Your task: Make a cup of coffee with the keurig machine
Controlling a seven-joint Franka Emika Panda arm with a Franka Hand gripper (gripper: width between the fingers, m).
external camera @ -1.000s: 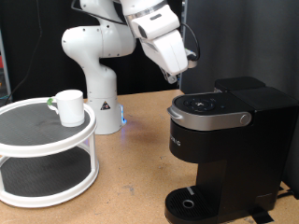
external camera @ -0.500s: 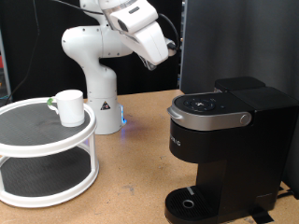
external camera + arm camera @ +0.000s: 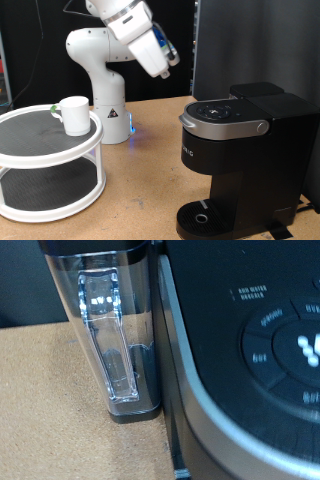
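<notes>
The keurig machine (image 3: 245,150) stands at the exterior view's right with its grey lid (image 3: 225,118) shut and nothing on its round drip tray (image 3: 205,215). The cup (image 3: 72,113), a white mug, stands on the top tier of a white round shelf (image 3: 50,160) at the exterior view's left. My gripper (image 3: 166,68) hangs high in the air, up and to the left of the machine, touching nothing. Its fingers do not show in the wrist view. That view looks down on the machine's button panel (image 3: 275,340) and clear water tank (image 3: 110,330).
The white robot base (image 3: 105,90) stands behind the shelf, with a blue light low on it. The brown tabletop (image 3: 140,190) runs between shelf and machine. A dark panel stands behind the machine.
My arm has swung toward the exterior view's left, away from above the machine's lid. The mug and machine have not moved.
</notes>
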